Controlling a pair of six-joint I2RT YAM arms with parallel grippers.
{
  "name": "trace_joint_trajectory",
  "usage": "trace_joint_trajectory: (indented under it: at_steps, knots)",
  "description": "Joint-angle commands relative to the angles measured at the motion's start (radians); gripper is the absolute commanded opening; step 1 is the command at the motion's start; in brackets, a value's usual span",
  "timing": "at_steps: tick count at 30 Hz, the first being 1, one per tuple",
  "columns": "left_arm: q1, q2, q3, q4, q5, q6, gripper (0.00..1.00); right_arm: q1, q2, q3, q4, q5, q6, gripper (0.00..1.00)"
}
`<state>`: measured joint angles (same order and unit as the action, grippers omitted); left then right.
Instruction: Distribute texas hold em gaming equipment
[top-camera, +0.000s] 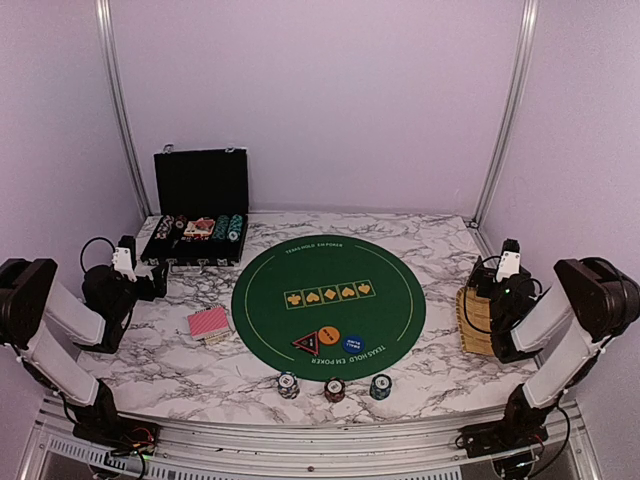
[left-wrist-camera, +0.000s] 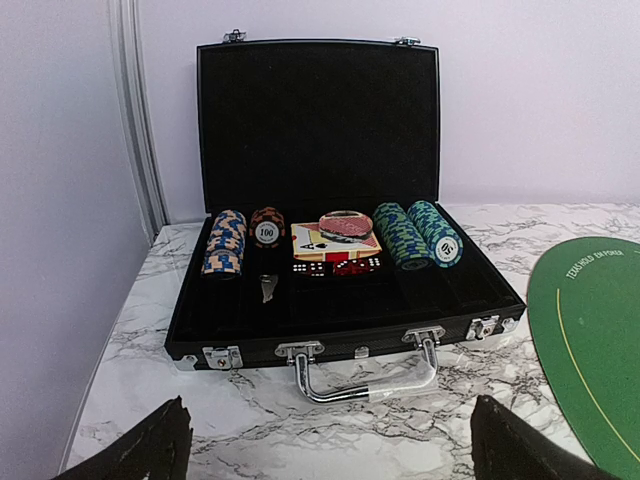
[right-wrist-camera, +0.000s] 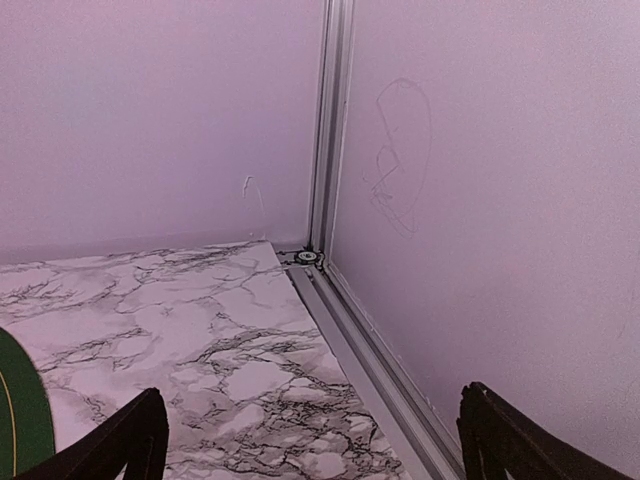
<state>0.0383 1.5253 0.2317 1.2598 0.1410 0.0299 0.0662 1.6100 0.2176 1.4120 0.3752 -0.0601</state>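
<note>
Three short chip stacks stand at the table's front edge: white-black (top-camera: 288, 384), dark red (top-camera: 334, 389) and teal (top-camera: 380, 386). A pile of red-backed cards (top-camera: 208, 323) lies left of the green round mat (top-camera: 328, 270). On the mat's near part lie the triangular red-black marker (top-camera: 308, 343), the orange marker (top-camera: 329, 336) and the blue marker (top-camera: 352, 344). My left gripper (top-camera: 152, 282) (left-wrist-camera: 330, 470) is open and empty, just in front of the open black chip case (left-wrist-camera: 320, 320). My right gripper (top-camera: 492, 275) (right-wrist-camera: 310, 470) is open and empty, facing the back right corner.
The chip case (top-camera: 200, 215) holds rows of chips (left-wrist-camera: 418, 235), a card box (left-wrist-camera: 335, 238) and dice (left-wrist-camera: 335, 266); its lid stands upright. A woven wicker basket (top-camera: 476, 320) sits by the right arm. Purple walls and metal rails (right-wrist-camera: 380, 370) border the marble table.
</note>
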Motion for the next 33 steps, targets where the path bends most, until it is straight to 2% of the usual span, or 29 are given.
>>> trace_joint_trajectory:
  at_steps: [1, 6, 9, 11, 14, 16, 17, 19, 22, 24, 27, 30, 33]
  knots:
    - [0.000, 0.008, 0.006, 0.024, 0.002, 0.005, 0.99, 0.006, -0.002, 0.005, 0.002, -0.005, 0.001, 0.99]
    - [0.000, 0.000, 0.008, 0.026, 0.002, 0.004, 0.99, 0.005, -0.002, 0.010, -0.004, -0.006, 0.005, 0.99]
    - [0.000, -0.075, 0.092, -0.187, -0.053, -0.019, 0.99, 0.004, -0.006, 0.006, -0.002, 0.009, 0.007, 0.99]
    - [0.003, -0.111, 0.172, -0.351, -0.055, -0.022, 0.99, 0.000, -0.047, 0.014, -0.081, 0.033, 0.041, 0.99]
    - [0.011, -0.145, 0.234, -0.488, -0.005, -0.022, 0.99, 0.010, -0.033, -0.031, 0.047, 0.030, 0.008, 0.99]
    - [0.015, -0.174, 0.281, -0.599, 0.034, -0.021, 0.99, 0.033, -0.047, -0.044, 0.069, 0.026, -0.032, 0.99]
    - [0.019, -0.183, 0.312, -0.675, 0.052, -0.020, 0.99, 0.054, -0.072, -0.029, 0.021, 0.068, -0.050, 0.99]
    - [0.025, -0.198, 0.380, -0.849, 0.088, -0.021, 0.99, 0.076, -0.183, 0.055, -0.225, 0.131, -0.047, 0.99]
    - [0.028, -0.214, 0.465, -1.037, 0.170, 0.012, 0.99, 0.076, -0.341, 0.233, -0.614, 0.050, 0.014, 0.99]
    - [0.029, -0.230, 0.506, -1.129, 0.179, 0.029, 0.99, 0.076, -0.385, 0.346, -0.830, -0.040, 0.112, 0.99]
    - [0.029, -0.253, 0.574, -1.271, 0.178, 0.073, 0.99, 0.076, -0.381, 0.473, -1.030, -0.226, 0.255, 0.99]
    - [0.034, -0.278, 0.630, -1.416, 0.153, 0.126, 0.99, 0.131, -0.354, 0.550, -1.129, -0.415, 0.342, 0.99]
    - [0.045, -0.306, 0.658, -1.506, 0.138, 0.160, 0.99, 0.316, -0.288, 0.669, -1.310, -0.384, 0.287, 0.96]
